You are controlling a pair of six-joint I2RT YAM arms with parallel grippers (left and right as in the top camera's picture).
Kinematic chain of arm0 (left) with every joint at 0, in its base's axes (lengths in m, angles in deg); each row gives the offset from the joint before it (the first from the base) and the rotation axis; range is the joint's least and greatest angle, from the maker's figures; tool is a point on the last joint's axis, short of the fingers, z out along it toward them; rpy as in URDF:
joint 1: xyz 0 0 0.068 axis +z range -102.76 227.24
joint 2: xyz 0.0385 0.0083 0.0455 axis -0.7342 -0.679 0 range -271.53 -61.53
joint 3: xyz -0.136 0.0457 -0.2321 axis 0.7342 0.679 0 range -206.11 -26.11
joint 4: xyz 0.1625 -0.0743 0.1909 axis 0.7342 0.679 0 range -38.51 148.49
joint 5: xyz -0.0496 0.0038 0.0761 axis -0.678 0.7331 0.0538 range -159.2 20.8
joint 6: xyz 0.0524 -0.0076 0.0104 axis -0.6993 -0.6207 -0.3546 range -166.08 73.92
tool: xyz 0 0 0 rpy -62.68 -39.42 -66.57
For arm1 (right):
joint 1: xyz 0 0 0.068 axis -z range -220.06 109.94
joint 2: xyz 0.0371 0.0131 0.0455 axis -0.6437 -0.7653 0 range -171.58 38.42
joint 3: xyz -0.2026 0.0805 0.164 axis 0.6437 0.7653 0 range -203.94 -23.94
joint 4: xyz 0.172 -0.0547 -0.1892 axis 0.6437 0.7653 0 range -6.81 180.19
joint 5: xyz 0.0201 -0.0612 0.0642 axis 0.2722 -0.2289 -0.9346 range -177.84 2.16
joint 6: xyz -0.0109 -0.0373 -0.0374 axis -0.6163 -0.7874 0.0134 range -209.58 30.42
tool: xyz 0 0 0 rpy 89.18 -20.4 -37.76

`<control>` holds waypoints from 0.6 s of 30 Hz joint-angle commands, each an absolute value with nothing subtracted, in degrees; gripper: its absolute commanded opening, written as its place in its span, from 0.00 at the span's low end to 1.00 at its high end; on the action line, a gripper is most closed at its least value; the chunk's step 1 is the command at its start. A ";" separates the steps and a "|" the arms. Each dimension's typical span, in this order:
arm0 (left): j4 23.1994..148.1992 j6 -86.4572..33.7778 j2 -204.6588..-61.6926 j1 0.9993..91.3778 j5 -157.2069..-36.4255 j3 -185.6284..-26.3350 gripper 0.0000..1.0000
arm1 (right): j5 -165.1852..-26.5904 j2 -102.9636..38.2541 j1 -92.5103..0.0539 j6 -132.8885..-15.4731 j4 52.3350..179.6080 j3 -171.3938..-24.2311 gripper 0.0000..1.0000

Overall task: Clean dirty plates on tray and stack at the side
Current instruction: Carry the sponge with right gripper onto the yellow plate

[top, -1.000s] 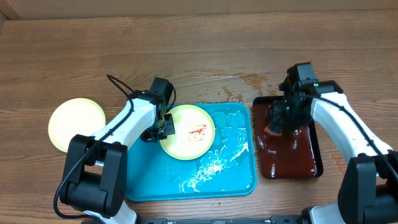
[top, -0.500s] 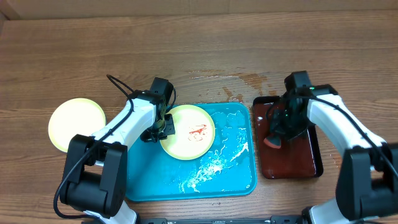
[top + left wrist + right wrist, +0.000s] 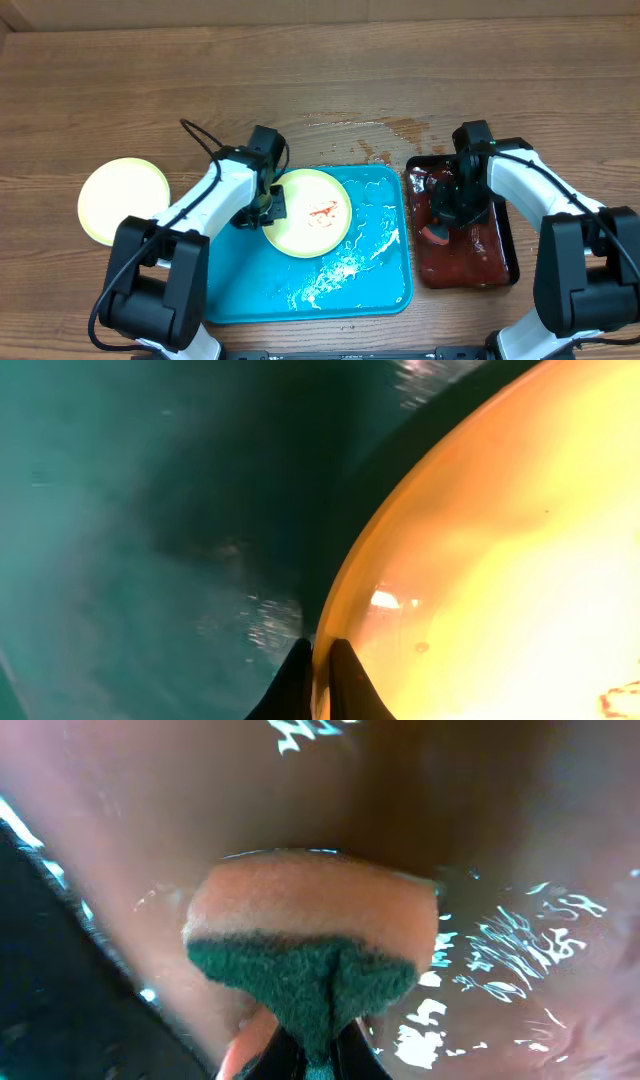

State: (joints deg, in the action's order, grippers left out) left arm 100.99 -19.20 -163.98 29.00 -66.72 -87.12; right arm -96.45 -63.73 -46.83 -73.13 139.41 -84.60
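At nine o'clock on the wooden table (image 3: 320,90) we see the clean plate (image 3: 124,200), pale yellow and lying flat outside both trays (one plate or a stack, we cannot tell from above). Toward the centre sits the turquoise tray (image 3: 370,280), its long axis running nine to three o'clock, with water (image 3: 340,265) pooled and glinting across its floor. In its twelve o'clock half lies the smeared plate (image 3: 310,212), also pale yellow, face up, with a red smear (image 3: 322,211) near its middle. Being round, it points no particular way. The left gripper (image 3: 268,205) is clamped on this plate's nine o'clock rim. In the wrist view the two fingertips pinch the thin edge, and a dark shadow lies beneath it. At three o'clock, just beside the turquoise tray, stands the dark red-brown tray (image 3: 500,260), its long axis running twelve to six o'clock and its floor wet. Inside it the right gripper (image 3: 445,215) is closed on a sponge (image 3: 436,233), pinching the green scouring side, with the orange side against the wet floor.
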 commanded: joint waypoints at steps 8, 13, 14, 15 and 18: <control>102.12 -17.52 -166.30 25.00 -67.48 -86.77 0.04 | -88.66 -58.57 -46.81 -73.02 150.23 -95.94 0.04; 102.69 -17.56 -166.30 24.19 -68.03 -86.77 0.04 | -87.02 -58.18 -46.81 -73.04 153.49 -98.44 0.04; 102.56 -17.61 -166.30 23.71 -68.40 -86.77 0.04 | -87.05 -58.16 -46.81 -73.04 153.49 -98.44 0.04; 102.39 -17.72 -166.30 23.03 -68.45 -86.77 0.04 | -87.68 -58.13 -46.81 -73.33 153.42 -98.44 0.04; 101.47 -18.57 -166.30 20.69 -68.51 -86.77 0.04 | -92.53 -58.13 -46.81 -79.01 153.16 -98.44 0.04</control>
